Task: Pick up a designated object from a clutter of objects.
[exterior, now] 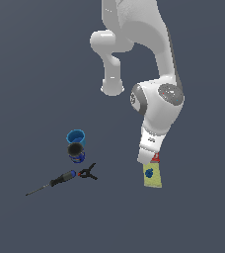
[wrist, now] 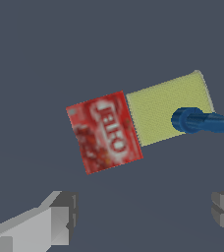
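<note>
The designated object, a small flat red box (wrist: 104, 132) with white lettering, lies flat and touches the end of a longer yellow flat box (wrist: 163, 110) with a blue object on it. My gripper (wrist: 143, 214) hovers above them, open, its fingers (wrist: 60, 219) spread wide with nothing between them. In the exterior view the arm's hand covers most of the red box (exterior: 156, 158), leaving only a sliver beside the yellow box (exterior: 152, 176). The rest of the clutter lies toward the exterior view's left.
A blue cup (exterior: 76, 136) stands right behind a dark blue can (exterior: 76, 152). In front of them lie a thin black-handled screwdriver (exterior: 53, 183) and a black clamp (exterior: 88, 173), set apart from the two boxes.
</note>
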